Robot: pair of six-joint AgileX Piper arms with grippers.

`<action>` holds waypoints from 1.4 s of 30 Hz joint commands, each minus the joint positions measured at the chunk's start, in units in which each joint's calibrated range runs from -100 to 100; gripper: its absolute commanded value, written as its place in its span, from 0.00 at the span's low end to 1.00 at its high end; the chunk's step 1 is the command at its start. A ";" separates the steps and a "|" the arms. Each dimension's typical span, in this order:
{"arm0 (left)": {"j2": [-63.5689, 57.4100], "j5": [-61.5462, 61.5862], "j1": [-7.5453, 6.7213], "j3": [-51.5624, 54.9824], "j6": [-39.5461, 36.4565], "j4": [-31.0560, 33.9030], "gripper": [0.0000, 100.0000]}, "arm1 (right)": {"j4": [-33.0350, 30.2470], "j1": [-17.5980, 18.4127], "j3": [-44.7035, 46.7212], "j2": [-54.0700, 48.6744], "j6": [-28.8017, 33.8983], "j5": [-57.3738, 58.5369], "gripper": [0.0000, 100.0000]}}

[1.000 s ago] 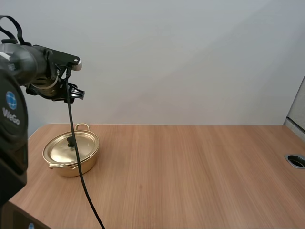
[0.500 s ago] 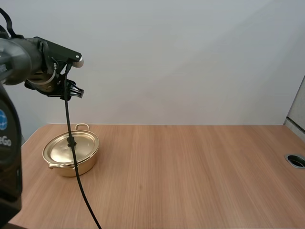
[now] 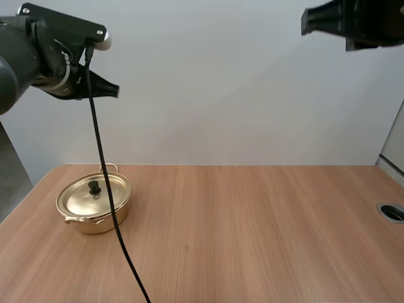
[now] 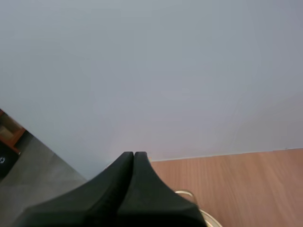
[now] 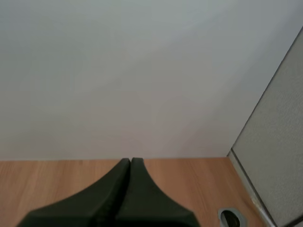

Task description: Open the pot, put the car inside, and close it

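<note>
A gold pot (image 3: 93, 205) stands on the wooden table (image 3: 252, 233) at the far left, its lid (image 3: 88, 196) on and the black knob (image 3: 95, 187) upright. High above it, my left gripper (image 3: 115, 92) hangs shut with nothing in it; its fingers lie together as one dark wedge (image 4: 134, 154), and the pot's rim and loop handle (image 4: 188, 194) peek out beside them. My right gripper (image 3: 303, 23) hovers high over the table's right half, also shut and holding nothing (image 5: 130, 160).
A round cable hole (image 3: 392, 213) sits at the table's right edge, also in the right wrist view (image 5: 230, 217). A grey partition (image 3: 394, 145) rises beside that edge. Bare wood stretches from the pot to the right.
My left gripper's fingers have closed from wide open, and that arm has lifted higher. My right gripper has come into the high view at the upper right. The pot has not moved.
</note>
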 commanded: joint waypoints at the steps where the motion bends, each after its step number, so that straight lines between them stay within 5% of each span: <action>1: -2.78 1.35 -1.92 0.09 -0.77 0.00 0.00 | 0.06 -0.06 16.19 -0.59 -0.01 -4.77 0.00; 6: -9.42 1.14 -4.14 6.55 -12.36 1.03 0.00 | 0.06 -0.06 30.35 -1.52 -0.01 -21.78 0.00; 16: -31.16 -17.98 -7.94 37.50 -14.71 6.90 0.00 | 3.16 -0.06 49.32 -1.52 -0.01 -44.20 0.00; 24: -47.44 -36.18 -8.11 59.78 -17.55 7.38 0.00 | 3.63 0.90 51.31 -1.67 -0.01 -39.89 0.00; 33: -60.13 -36.36 -7.62 70.70 -19.09 6.11 0.00 | 2.51 3.88 53.16 -9.40 -0.14 -40.12 0.00; 42: -64.24 -26.36 -6.99 70.80 -19.09 3.06 0.00 | 2.52 3.20 70.04 -20.22 -0.14 -54.48 0.00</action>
